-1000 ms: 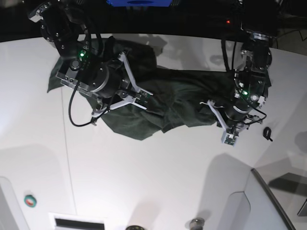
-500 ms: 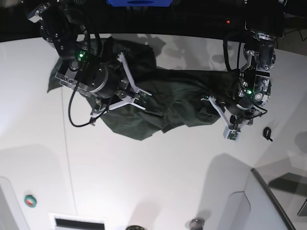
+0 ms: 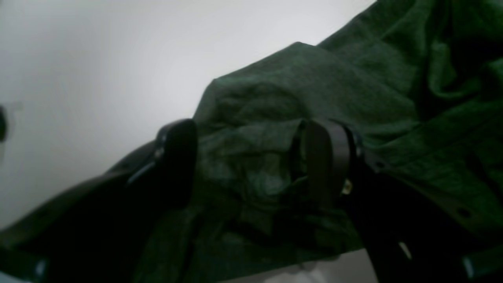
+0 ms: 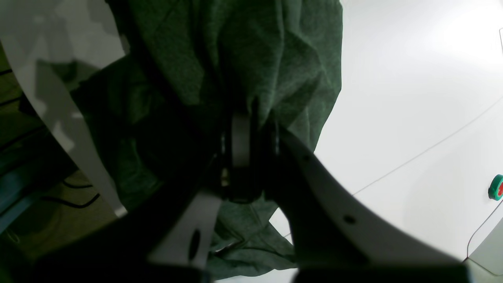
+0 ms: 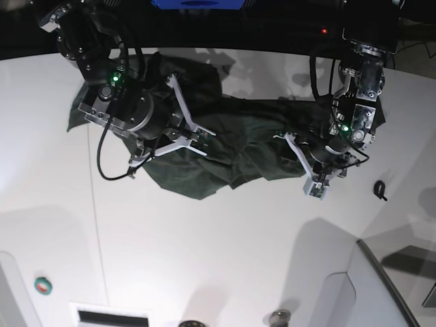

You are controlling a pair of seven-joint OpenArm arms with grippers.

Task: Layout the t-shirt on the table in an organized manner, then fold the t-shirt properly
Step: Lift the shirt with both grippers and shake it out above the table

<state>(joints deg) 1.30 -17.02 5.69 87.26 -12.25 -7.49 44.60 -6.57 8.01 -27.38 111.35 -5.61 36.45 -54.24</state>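
The dark green t-shirt (image 5: 252, 136) lies crumpled in a long bunch across the far half of the white table (image 5: 218, 245). My right gripper (image 5: 203, 139) sits over the shirt's left part. In the right wrist view this gripper (image 4: 245, 151) is shut on a fold of the t-shirt (image 4: 275, 59). My left gripper (image 5: 308, 176) is at the shirt's right end. In the left wrist view it (image 3: 251, 161) is open, its two dark fingers (image 3: 177, 157) wide apart, with wrinkled t-shirt cloth (image 3: 275, 98) lying between them.
A small black object (image 5: 379, 189) lies on the table right of the left gripper. A green and red round button (image 5: 43, 285) sits near the front left corner. A grey panel (image 5: 381, 293) fills the front right corner. A thin seam (image 5: 95, 225) runs down the table's left side.
My left gripper has opened and shifted a little left and away from the front edge, onto the shirt's right end. The right gripper has kept still, shut on the cloth.
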